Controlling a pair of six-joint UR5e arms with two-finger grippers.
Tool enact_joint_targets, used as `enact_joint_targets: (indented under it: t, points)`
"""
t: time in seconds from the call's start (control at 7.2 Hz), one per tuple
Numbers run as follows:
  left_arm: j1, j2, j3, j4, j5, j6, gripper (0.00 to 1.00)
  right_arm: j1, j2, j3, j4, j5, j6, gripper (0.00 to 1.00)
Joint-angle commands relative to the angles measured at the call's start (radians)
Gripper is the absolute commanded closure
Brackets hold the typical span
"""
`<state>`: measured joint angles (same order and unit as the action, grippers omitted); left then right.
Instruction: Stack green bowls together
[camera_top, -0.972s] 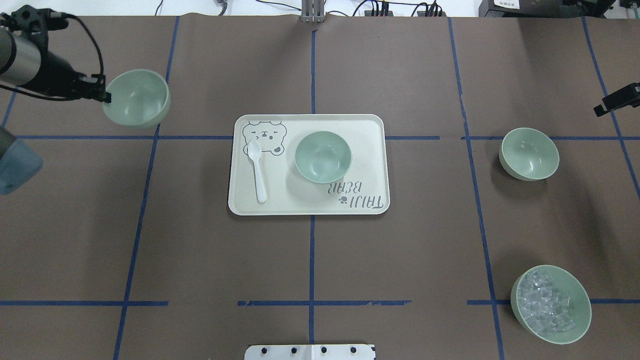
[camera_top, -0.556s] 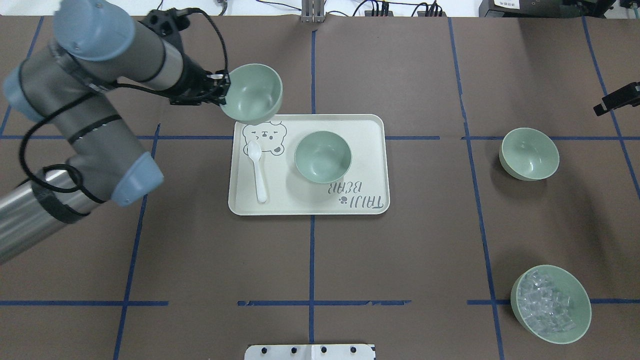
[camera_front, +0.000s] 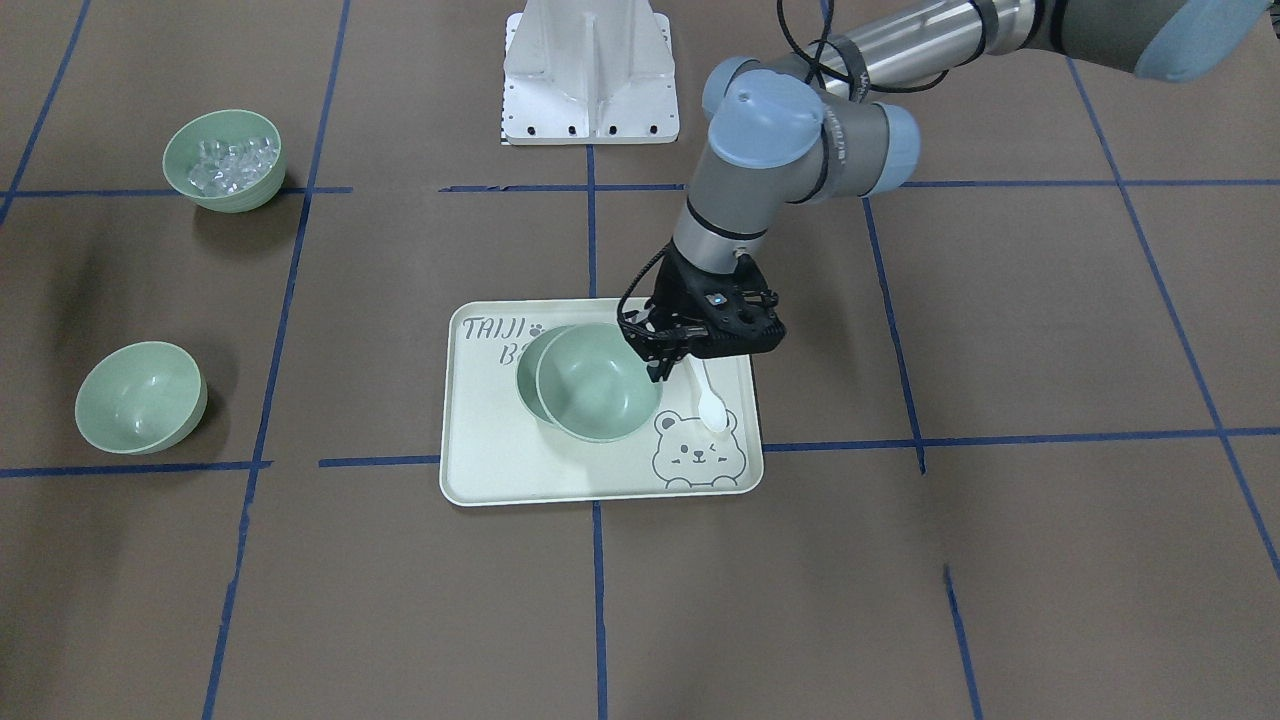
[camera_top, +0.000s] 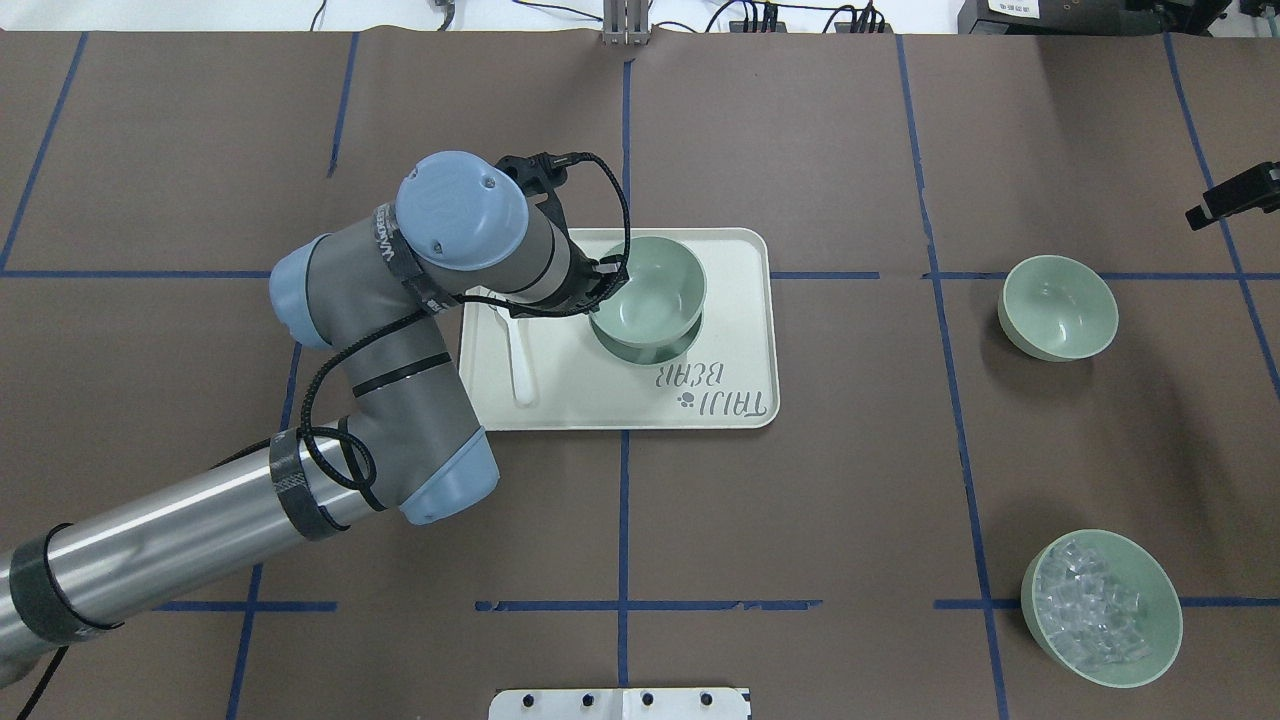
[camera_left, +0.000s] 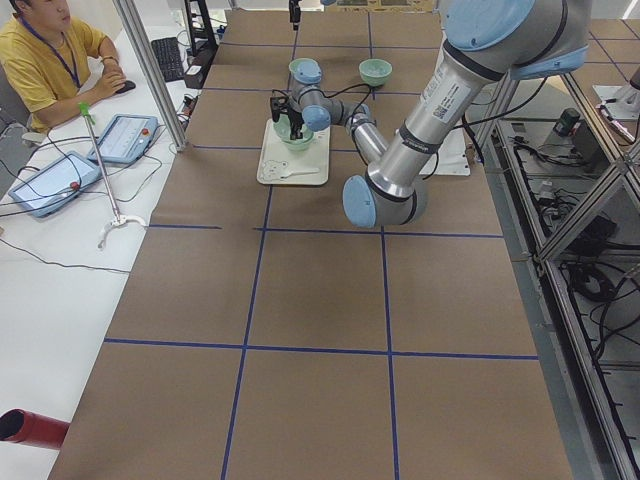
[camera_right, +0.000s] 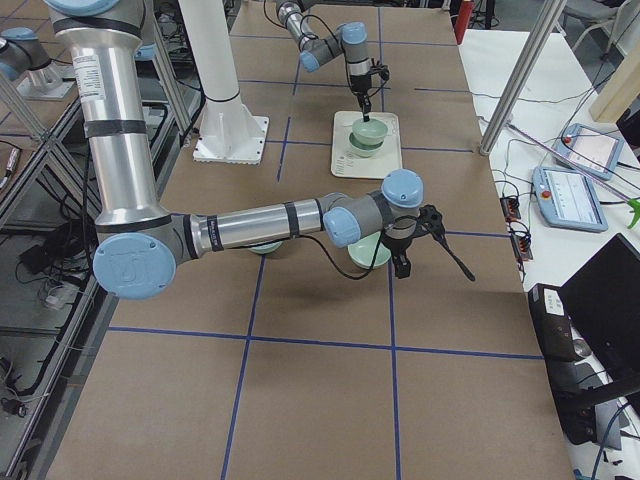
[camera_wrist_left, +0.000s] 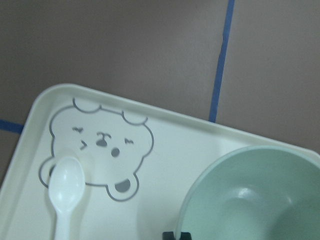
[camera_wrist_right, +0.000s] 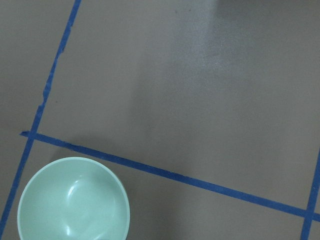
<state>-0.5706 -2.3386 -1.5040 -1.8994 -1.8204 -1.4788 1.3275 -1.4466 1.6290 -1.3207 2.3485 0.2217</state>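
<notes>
My left gripper (camera_top: 608, 283) is shut on the left rim of a pale green bowl (camera_top: 652, 285) and holds it just over a second green bowl (camera_top: 645, 352) on the cream tray (camera_top: 735, 310). In the front view the held bowl (camera_front: 598, 388) sits offset from the tray bowl (camera_front: 528, 368). The left wrist view shows the held bowl (camera_wrist_left: 260, 200). A third green bowl (camera_top: 1058, 307) stands on the table at the right and shows in the right wrist view (camera_wrist_right: 74, 202). My right gripper (camera_top: 1232, 198) is at the right edge, above that bowl; I cannot tell if it is open.
A white spoon (camera_top: 520, 362) lies on the tray's left part beside a printed bear. A green bowl of clear cubes (camera_top: 1100, 608) stands at the near right. Blue tape lines cross the brown table. A white base plate (camera_top: 620, 704) is at the near edge.
My left arm has swung right from the table's far left, carrying the green bowl to a spot over the bowl on the tray. The right arm and the other bowls have not moved.
</notes>
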Motion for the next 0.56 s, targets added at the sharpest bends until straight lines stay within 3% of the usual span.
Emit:
enact_joint_targets:
  t: [0.0,0.42]
  points:
    - [0.02,0.005,0.004,0.008,0.003,0.0,1.0,0.001,0.0,0.0,0.0,0.0,0.001,0.0]
    - [0.018,0.004,-0.004,0.068,0.007,0.011,1.0,-0.001,0.0,0.0,0.0,0.0,0.001,0.0]
